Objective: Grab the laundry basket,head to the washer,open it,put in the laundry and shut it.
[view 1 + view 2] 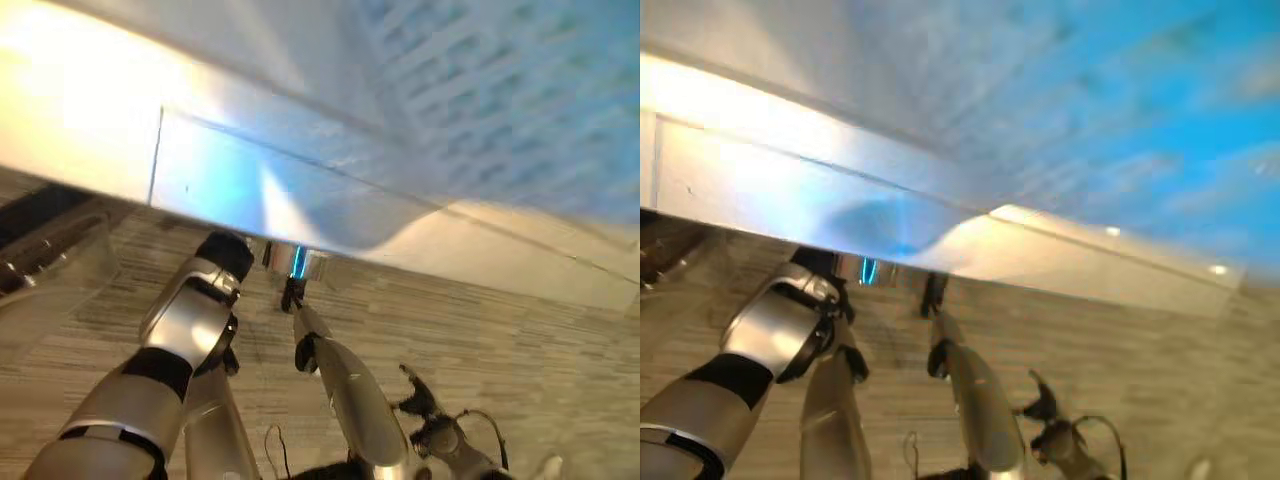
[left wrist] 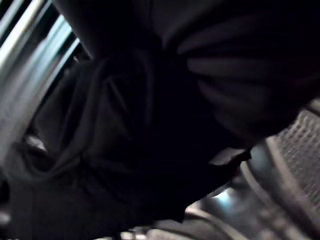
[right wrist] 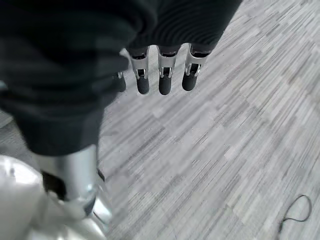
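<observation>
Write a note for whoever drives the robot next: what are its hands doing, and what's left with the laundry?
Left arm reaches under the white washer front; its hand is hidden. Its wrist view shows dark laundry by a perforated metal wall, likely the drum, so the washer seems open. Right hand hangs open over the floor, empty. Left to do: finish loading, shut the door.

The right hand [image 3: 160, 70] hangs with fingers [image 3: 164, 82] straight and relaxed; the left arm [image 1: 185, 325] reaches forward.
</observation>
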Controlling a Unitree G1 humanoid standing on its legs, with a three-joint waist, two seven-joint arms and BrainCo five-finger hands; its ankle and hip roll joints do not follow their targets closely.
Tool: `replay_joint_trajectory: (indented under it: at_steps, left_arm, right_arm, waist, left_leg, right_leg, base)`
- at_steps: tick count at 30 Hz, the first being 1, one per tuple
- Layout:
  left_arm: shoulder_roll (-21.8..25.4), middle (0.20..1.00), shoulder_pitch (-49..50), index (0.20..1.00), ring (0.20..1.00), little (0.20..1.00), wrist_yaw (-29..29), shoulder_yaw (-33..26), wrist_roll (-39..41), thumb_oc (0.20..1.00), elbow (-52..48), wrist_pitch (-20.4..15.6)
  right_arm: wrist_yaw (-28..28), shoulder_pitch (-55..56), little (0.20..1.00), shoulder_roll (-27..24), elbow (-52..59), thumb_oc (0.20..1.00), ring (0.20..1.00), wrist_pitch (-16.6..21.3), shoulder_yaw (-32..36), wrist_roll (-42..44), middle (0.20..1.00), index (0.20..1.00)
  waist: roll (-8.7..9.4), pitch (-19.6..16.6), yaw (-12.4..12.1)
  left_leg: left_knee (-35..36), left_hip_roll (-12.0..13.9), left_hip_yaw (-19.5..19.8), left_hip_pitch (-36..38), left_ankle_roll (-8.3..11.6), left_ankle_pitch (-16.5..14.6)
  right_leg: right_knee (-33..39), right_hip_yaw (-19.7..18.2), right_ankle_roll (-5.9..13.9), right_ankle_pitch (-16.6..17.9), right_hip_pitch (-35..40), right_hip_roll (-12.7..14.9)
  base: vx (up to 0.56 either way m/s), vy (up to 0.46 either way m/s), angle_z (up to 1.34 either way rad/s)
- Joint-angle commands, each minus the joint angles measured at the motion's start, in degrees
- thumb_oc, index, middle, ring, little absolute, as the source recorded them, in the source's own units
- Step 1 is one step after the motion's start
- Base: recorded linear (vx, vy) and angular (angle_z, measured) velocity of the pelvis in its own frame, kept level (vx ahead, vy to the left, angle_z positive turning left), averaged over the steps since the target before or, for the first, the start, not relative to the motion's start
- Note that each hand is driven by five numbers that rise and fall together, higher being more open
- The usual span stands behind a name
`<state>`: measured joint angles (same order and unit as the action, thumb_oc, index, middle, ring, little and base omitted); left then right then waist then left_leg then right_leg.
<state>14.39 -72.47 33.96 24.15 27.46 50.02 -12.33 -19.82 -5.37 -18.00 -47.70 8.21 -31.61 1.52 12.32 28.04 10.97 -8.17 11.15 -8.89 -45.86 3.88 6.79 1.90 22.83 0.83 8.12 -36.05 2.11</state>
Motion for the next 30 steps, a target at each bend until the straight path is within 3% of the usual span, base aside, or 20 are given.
replay_joint_trajectory:
  at_steps: [1, 2, 4, 5, 6, 7, 14, 15, 16, 17, 18, 19, 20, 21, 22, 26, 30]
  left_arm:
    - [1.0, 0.2, -12.8, 0.2, 0.2, 0.2, 0.0, -3.6, 8.8, 0.2, 0.9, -6.1]
    - [3.5, 0.2, -18.9, 0.2, 0.2, 0.2, -1.6, -4.8, 18.3, 0.2, 4.2, -8.0]
    - [8.4, 0.241, -24.0, 0.241, 0.241, 0.241, -3.4, -4.6, 25.9, 0.241, 6.7, -8.6]
    - [8.7, 1.0, -24.4, 1.0, 1.0, 1.0, -4.0, -4.5, 26.5, 1.0, 7.3, -8.6]
    - [13.8, 1.0, -28.7, 1.0, 1.0, 1.0, -6.4, -1.1, 29.8, 1.0, 10.3, -6.5]
    - [15.1, 1.0, -29.0, 1.0, 1.0, 1.0, -7.1, 0.2, 30.3, 1.0, 9.0, -6.6]
    - [16.2, 1.0, -24.6, 1.0, 1.0, 1.0, -9.6, 6.2, 21.0, 1.0, 9.2, -0.1]
    - [15.8, 1.0, -23.7, 1.0, 1.0, 1.0, -11.4, 9.0, 15.0, 1.0, 10.5, 2.1]
    - [15.7, 1.0, -23.7, 1.0, 1.0, 1.0, -11.4, 9.1, 14.8, 1.0, 10.5, 2.1]
    - [15.2, 1.0, -22.9, 1.0, 1.0, 1.0, -12.8, 13.0, 6.4, 1.0, 11.2, 4.3]
    - [15.1, 1.0, -22.9, 1.0, 1.0, 1.0, -12.7, 13.0, 6.3, 1.0, 11.1, 4.4]
    - [14.8, 1.0, -22.7, 1.0, 1.0, 1.0, -14.4, 18.5, -6.7, 1.0, 10.1, 7.1]
    - [14.7, 1.0, -22.7, 1.0, 1.0, 1.0, -14.4, 18.5, -6.9, 1.0, 10.0, 7.2]
    - [14.7, 1.0, -22.9, 1.0, 1.0, 1.0, -11.6, 23.6, -22.9, 1.0, 11.4, 11.0]
    - [14.6, 1.0, -22.9, 1.0, 1.0, 1.0, -11.5, 23.6, -23.2, 1.0, 11.3, 11.2]
    - [11.4, 1.0, -18.1, 1.0, 1.0, 1.0, -13.0, 27.9, -45.6, 1.0, 13.7, 17.3]
    - [8.8, 1.0, -9.8, 1.0, 1.0, 1.0, -15.0, 23.6, -49.8, 1.0, 10.7, 19.1]
  right_arm:
    - [-1.3, -1.1, 1.0, -2.9, 5.7, 1.0, 1.0, -0.2, 2.3, 2.3, 1.0, 1.0]
    - [-1.3, -1.7, 1.0, -4.0, 6.1, 1.0, 1.0, -0.7, 2.9, 2.9, 1.0, 1.0]
    - [-0.8, -1.9, 1.0, -5.4, 7.6, 1.0, 1.0, -0.9, 4.2, 3.5, 1.0, 1.0]
    - [-0.7, -2.0, 1.0, -5.5, 7.8, 1.0, 1.0, -1.0, 4.2, 3.5, 1.0, 1.0]
    - [-0.1, -1.5, 1.0, -7.8, 10.2, 1.0, 1.0, -1.3, 6.0, 4.1, 1.0, 1.0]
    - [0.2, -0.6, 1.0, -8.3, 11.1, 1.0, 1.0, -1.4, 6.5, 4.5, 1.0, 1.0]
    - [2.7, 2.6, 1.0, -9.9, 13.4, 1.0, 1.0, -2.8, 7.4, 6.2, 1.0, 1.0]
    - [3.3, 2.5, 1.0, -9.7, 12.9, 1.0, 1.0, -2.7, 7.2, 7.0, 1.0, 1.0]
    - [3.3, 2.5, 1.0, -9.7, 12.8, 1.0, 1.0, -2.6, 7.1, 7.0, 1.0, 1.0]
    - [3.8, 2.3, 1.0, -9.4, 12.3, 1.0, 1.0, -2.3, 6.9, 7.2, 1.0, 1.0]
    - [3.8, 2.3, 1.0, -9.3, 12.3, 1.0, 1.0, -2.3, 6.9, 7.2, 1.0, 1.0]
    - [4.5, 2.1, 1.0, -8.9, 12.1, 1.0, 1.0, -1.7, 6.5, 7.4, 1.0, 1.0]
    - [4.5, 2.1, 1.0, -8.8, 12.1, 1.0, 1.0, -1.6, 6.6, 7.4, 1.0, 1.0]
    - [4.9, 1.9, 1.0, -8.2, 12.2, 1.0, 1.0, -0.8, 6.2, 6.9, 1.0, 1.0]
    - [4.9, 1.9, 1.0, -8.0, 12.1, 1.0, 1.0, -0.8, 6.2, 6.8, 1.0, 1.0]
    - [5.0, 0.8, 1.0, -5.0, 7.1, 1.0, 1.0, -0.1, 4.5, 5.6, 1.0, 1.0]
    - [5.2, 0.3, 1.0, -3.8, 3.8, 1.0, 1.0, -0.4, 3.7, 4.9, 1.0, 1.0]
  waist:
    - [1.9, 1.7, -0.3]
    - [1.65, 0.7, 0.6]
    - [0.74, -0.1, 1.2]
    - [0.68, -0.1, 1.3]
    - [-0.13, -1.0, 1.8]
    - [-0.44, -1.0, 2.0]
    - [-2.7, -1.8, 0.3]
    - [-3.19, -1.8, -0.2]
    - [-3.08, -1.7, -0.2]
    - [-3.2, -1.6, -0.7]
    - [-3.12, -1.6, -0.8]
    - [-3.23, -1.5, -1.1]
    - [-3.1, -1.5, -1.2]
    - [-3.11, -1.3, -1.5]
    - [-2.95, -1.2, -1.6]
    - [-2.44, -0.9, -2.1]
    - [-2.37, -0.9, -2.9]
  left_leg:
    - [1.9, 1.1, 4.0, -3.5, 1.84, 1.7]
    - [0.7, 1.4, 4.5, -5.1, 1.84, 1.2]
    - [-0.8, 1.3, 4.8, -6.9, 1.81, 0.6]
    - [-1.0, 1.3, 4.8, -7.2, 1.79, 0.5]
    - [-1.8, 1.5, 4.8, -8.1, 1.79, 0.2]
    - [-2.1, 1.5, 4.7, -8.4, 1.75, 0.0]
    - [-2.2, 0.8, 4.5, -7.4, 1.45, -0.3]
    - [-1.8, 0.6, 4.3, -6.6, 1.51, -0.1]
    - [-1.7, 0.6, 4.2, -6.5, 1.52, -0.1]
    - [-1.3, 0.6, 4.0, -5.8, 1.58, 0.2]
    - [-1.2, 0.6, 4.0, -5.7, 1.59, 0.2]
    - [-0.8, 0.6, 4.0, -4.9, 1.59, 0.4]
    - [-0.7, 0.6, 3.9, -4.8, 1.6, 0.4]
    - [-0.3, 0.8, 3.9, -4.1, 1.6, 0.5]
    - [-0.3, 0.8, 3.8, -3.9, 1.61, 0.5]
    - [0.4, 1.4, 3.6, -2.0, 1.61, 0.4]
    - [1.2, 1.6, 3.3, 0.7, 1.81, 0.6]
  right_leg:
    - [-12.3, 0.7, 6.3, -9.7, 1.1, 5.5]
    - [-14.2, 0.0, 6.15, -10.4, -1.2, 5.4]
    - [-16.0, -0.6, 6.16, -10.9, -3.3, 5.5]
    - [-16.1, -0.7, 6.17, -11.0, -3.5, 5.5]
    - [-16.6, -0.9, 6.06, -11.1, -4.5, 5.5]
    - [-16.7, -0.9, 5.99, -11.2, -4.6, 5.6]
    - [-16.1, -0.6, 5.22, -11.8, -3.5, 5.7]
    - [-15.8, -0.7, 4.97, -11.9, -3.1, 5.6]
    - [-15.7, -0.7, 4.96, -11.9, -3.0, 5.6]
    - [-15.3, -0.7, 4.88, -11.8, -2.7, 5.3]
    - [-15.2, -0.7, 4.87, -11.8, -2.6, 5.3]
    - [-14.7, -0.6, 4.86, -11.6, -2.0, 5.0]
    - [-14.7, -0.6, 4.85, -11.6, -2.0, 5.0]
    - [-14.1, -0.7, 4.87, -11.4, -1.3, 4.7]
    - [-14.0, -0.8, 4.87, -11.4, -1.1, 4.7]
    - [-13.2, -1.0, 4.78, -11.3, 0.5, 4.2]
    - [-12.1, -1.2, 4.71, -11.3, 3.1, 3.9]
  base:
    - [0.03, -0.004, 0.01]
    - [0.04, 0.012, -0.05]
    - [0.04, 0.017, -0.11]
    - [0.05, 0.019, -0.17]
    - [0.04, 0.008, -0.12]
    - [0.05, 0.011, -0.13]
    - [0.02, -0.005, -0.07]
    - [0.01, -0.003, -0.03]
    - [0.0, 0.0, 0.0]
    - [0.0, 0.0, 0.0]
    - [0.01, -0.033, -0.03]
    - [0.0, -0.018, -0.05]
    - [0.0, -0.026, -0.08]
    - [0.0, -0.011, -0.05]
    - [0.0, 0.0, 0.0]
    - [0.0, -0.005, 0.01]
    - [-0.03, 0.009, 0.07]
